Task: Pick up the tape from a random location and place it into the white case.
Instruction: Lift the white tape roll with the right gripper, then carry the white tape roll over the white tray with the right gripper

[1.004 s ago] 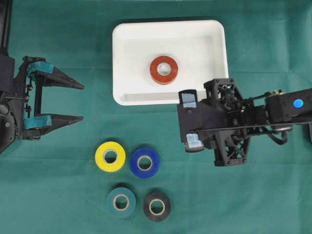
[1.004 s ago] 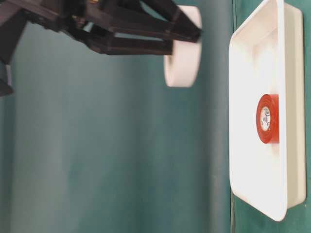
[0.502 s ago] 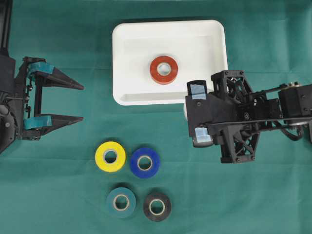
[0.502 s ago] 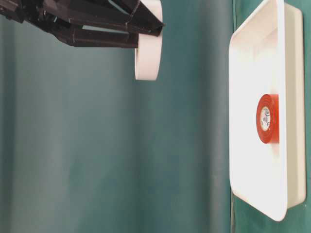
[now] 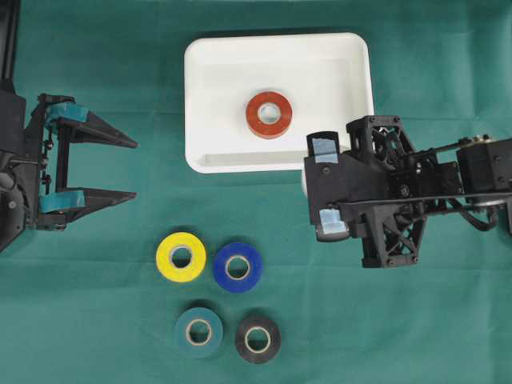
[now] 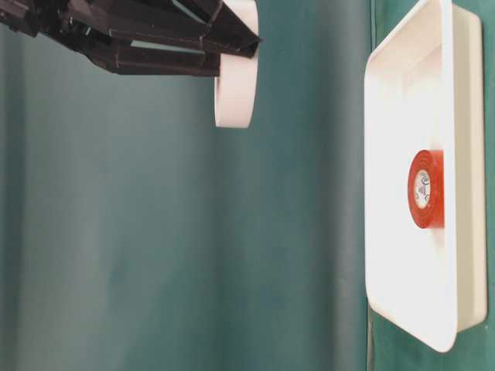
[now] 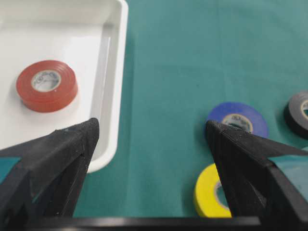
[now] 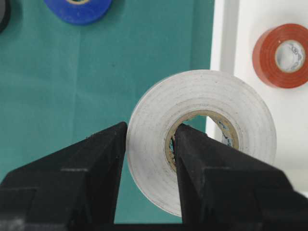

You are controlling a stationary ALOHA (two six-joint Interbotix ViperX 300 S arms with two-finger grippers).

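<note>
My right gripper is shut on a white tape roll, one finger outside the ring and one through its hole. It holds the roll high above the cloth, by the near right corner of the white case. From overhead the arm hides most of that roll, and the right gripper sits just outside the case rim. A red tape roll lies flat inside the case. My left gripper stands open and empty at the far left, well clear of the case.
Several loose rolls lie on the green cloth in front of the case: yellow, blue, teal and black. The left wrist view shows the case corner and the blue roll ahead of the open fingers.
A second ago the right gripper rose higher off the cloth with the white tape and shifted a little right. It has held still since. The left arm has not moved.
</note>
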